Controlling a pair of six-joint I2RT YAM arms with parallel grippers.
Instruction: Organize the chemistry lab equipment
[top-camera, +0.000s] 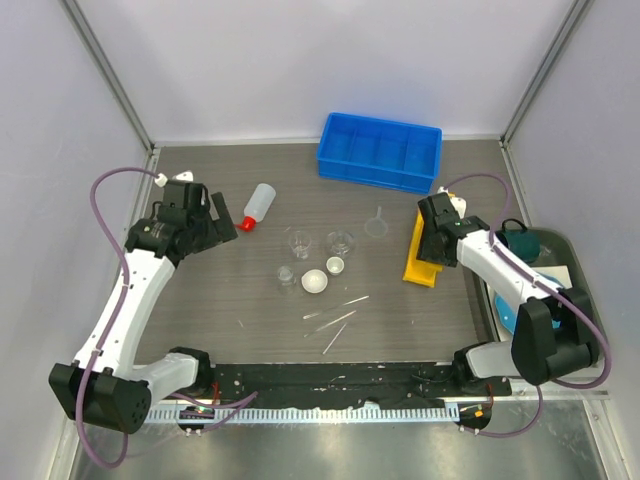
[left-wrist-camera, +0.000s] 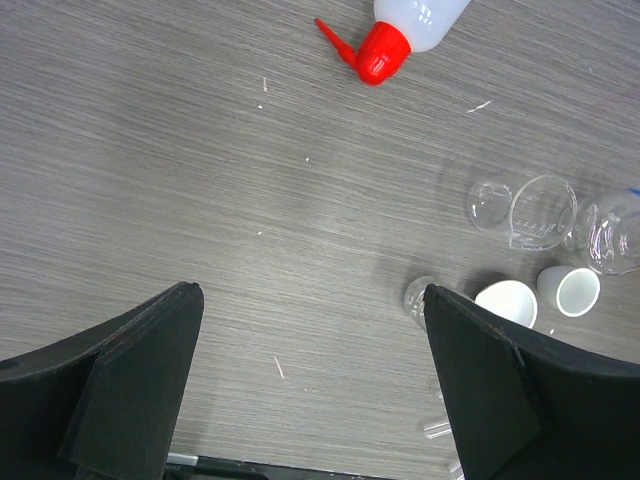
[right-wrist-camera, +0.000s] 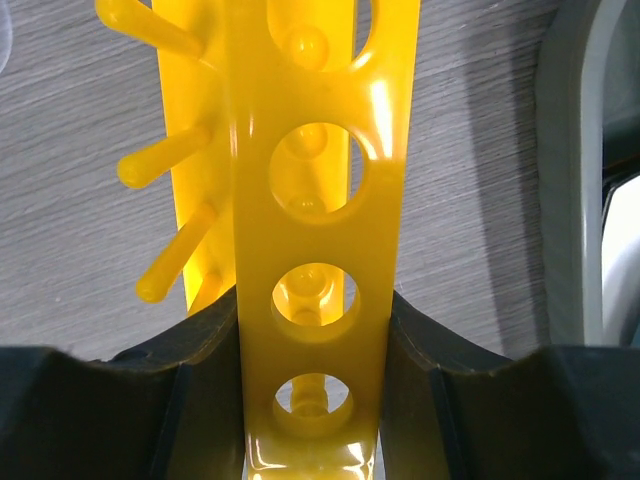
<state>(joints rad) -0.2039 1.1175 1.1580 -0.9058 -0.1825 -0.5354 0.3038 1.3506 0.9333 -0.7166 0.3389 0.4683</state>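
Seen from overhead, the left gripper (top-camera: 222, 218) hung over the table (top-camera: 230, 290) at its nine o'clock side. Its jaws were spread wide and held nothing, and the wrist view showed only bare tabletop between the fingers (left-wrist-camera: 140, 380). At the gripper's two o'clock the squeeze bottle (top-camera: 258, 205) lay on its side, its red cap (left-wrist-camera: 382, 52) toward the gripper. Near the table's centre stood a clear beaker (top-camera: 300, 242) and, at its three o'clock, a second beaker (top-camera: 340, 241). At their six o'clock sat a small white dish (top-camera: 335, 265) and a wider white dish (top-camera: 315, 282), with a smaller glass vessel (top-camera: 286, 275) at the wider dish's nine o'clock. Thin glass tubes (top-camera: 335, 320) lay scattered at the dishes' five o'clock. The funnel (top-camera: 377, 225) stood at the second beaker's two o'clock. At the table's twelve o'clock sat a blue bin (top-camera: 380, 150). At three o'clock the right gripper (top-camera: 437, 235) was clamped on the yellow tube rack (right-wrist-camera: 310, 200), a finger pressed against each side of its holed bar.
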